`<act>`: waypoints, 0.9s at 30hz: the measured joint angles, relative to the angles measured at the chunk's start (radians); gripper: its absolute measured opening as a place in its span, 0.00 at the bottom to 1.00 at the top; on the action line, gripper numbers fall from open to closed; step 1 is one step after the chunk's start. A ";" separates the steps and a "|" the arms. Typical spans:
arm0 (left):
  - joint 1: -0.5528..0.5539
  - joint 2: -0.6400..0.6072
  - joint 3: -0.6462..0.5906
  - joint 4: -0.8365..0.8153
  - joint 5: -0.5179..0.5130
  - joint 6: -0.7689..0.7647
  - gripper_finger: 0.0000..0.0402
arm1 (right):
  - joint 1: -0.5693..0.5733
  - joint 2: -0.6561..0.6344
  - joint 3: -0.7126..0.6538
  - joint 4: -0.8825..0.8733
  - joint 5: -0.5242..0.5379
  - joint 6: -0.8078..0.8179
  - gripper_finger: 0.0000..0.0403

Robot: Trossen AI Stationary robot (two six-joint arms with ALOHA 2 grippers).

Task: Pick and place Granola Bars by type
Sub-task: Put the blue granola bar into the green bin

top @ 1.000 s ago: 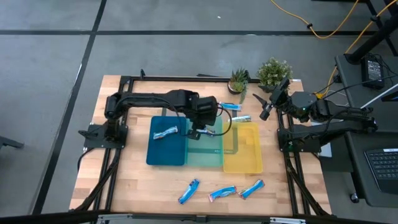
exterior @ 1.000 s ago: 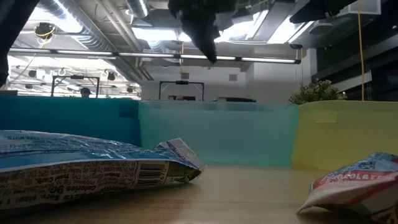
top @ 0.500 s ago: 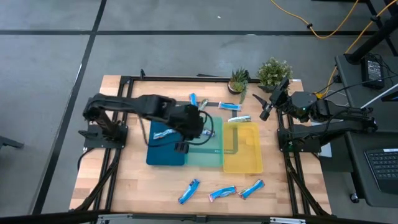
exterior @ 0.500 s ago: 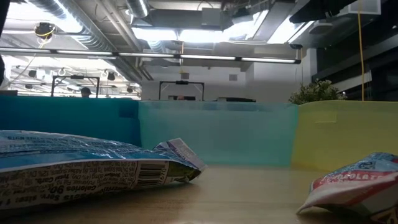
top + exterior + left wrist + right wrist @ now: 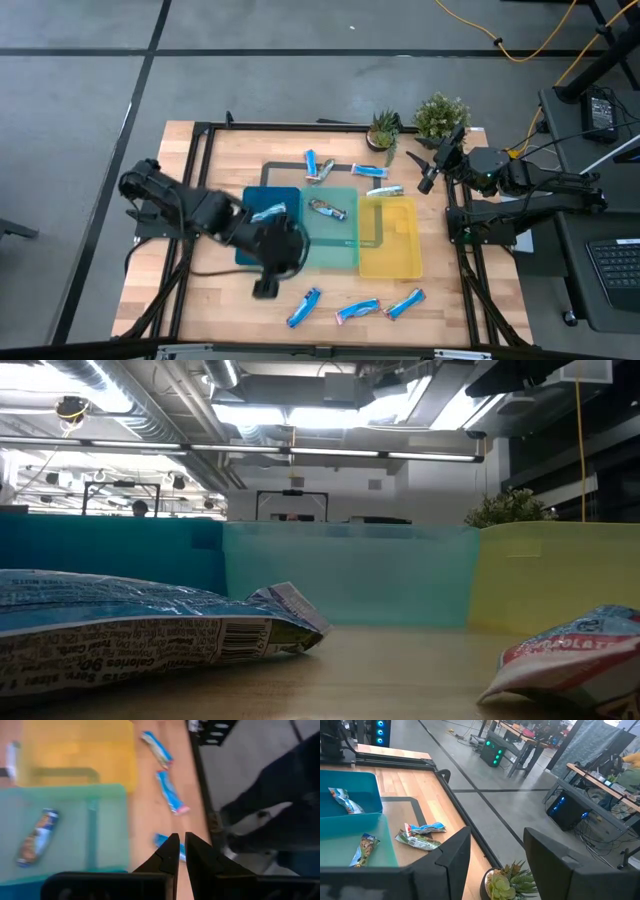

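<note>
While our right gripper waits half open by the plants, we judge our left gripper, its fingers nearly closed on nothing, nearest the blue bar lying diagonally on the wood just beside it, toward the table's front edge.

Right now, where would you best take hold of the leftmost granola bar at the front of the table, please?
Grip the leftmost granola bar across its narrow middle, coming from above: it lies flat, slanted, apart from its neighbours. The left gripper is closest.
</note>
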 joint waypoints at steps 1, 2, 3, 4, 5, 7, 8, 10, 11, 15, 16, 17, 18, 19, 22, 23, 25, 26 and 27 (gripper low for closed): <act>-0.022 0.001 0.000 0.000 0.000 -0.019 0.05 | 0.000 0.000 0.000 0.000 0.000 -0.001 0.46; -0.045 0.001 0.000 0.000 0.000 -0.041 0.05 | 0.000 0.000 0.000 0.000 0.000 -0.004 0.46; -0.067 0.001 0.000 0.001 0.000 -0.066 0.05 | 0.000 0.000 0.000 0.000 0.000 -0.006 0.46; -0.091 0.001 0.000 0.001 0.000 -0.095 0.06 | 0.000 0.000 0.000 0.001 0.000 -0.006 0.46; -0.114 0.001 0.000 0.001 -0.002 -0.124 0.06 | 0.000 0.000 0.000 0.005 0.000 -0.006 0.46; -0.162 0.001 0.000 0.006 -0.002 -0.169 0.05 | 0.000 0.000 0.000 0.007 0.000 -0.006 0.46; -0.184 0.001 0.000 0.006 -0.002 -0.187 0.05 | 0.000 0.000 0.000 0.007 0.000 -0.006 0.46; -0.217 0.007 0.000 0.006 -0.002 -0.220 0.05 | 0.000 0.000 0.000 0.007 0.001 -0.005 0.46; -0.229 0.012 0.000 0.005 -0.009 -0.243 0.05 | 0.000 0.000 0.000 0.007 0.001 -0.005 0.46; -0.247 0.050 0.000 0.045 -0.020 -0.346 0.05 | 0.000 0.000 0.000 0.007 0.001 -0.005 0.46; -0.247 0.065 0.000 0.062 -0.020 -0.365 0.05 | 0.000 0.000 0.000 0.007 0.001 -0.005 0.46; -0.248 0.082 0.000 0.082 -0.020 -0.382 0.05 | 0.000 0.000 0.000 0.006 0.001 -0.005 0.46; -0.248 0.097 0.000 0.107 -0.020 -0.400 0.05 | 0.000 0.000 0.000 0.005 0.001 -0.005 0.46; -0.248 0.115 0.000 0.141 -0.019 -0.418 0.04 | 0.000 0.000 0.000 0.000 0.001 -0.005 0.46; -0.248 0.158 0.000 0.249 -0.020 -0.425 0.04 | 0.000 0.000 0.000 -0.002 0.001 -0.005 0.46; -0.246 0.170 0.002 0.273 -0.025 -0.425 0.04 | 0.000 0.000 0.000 -0.003 0.001 -0.005 0.46; -0.243 0.198 0.015 0.281 -0.051 -0.435 0.04 | 0.000 0.000 0.000 -0.010 0.001 -0.005 0.46; -0.243 0.210 0.025 0.281 -0.069 -0.441 0.04 | 0.000 0.000 0.000 -0.014 0.000 -0.005 0.46; -0.242 0.220 0.032 0.282 -0.086 -0.444 0.04 | 0.000 0.000 0.000 -0.017 0.000 -0.005 0.46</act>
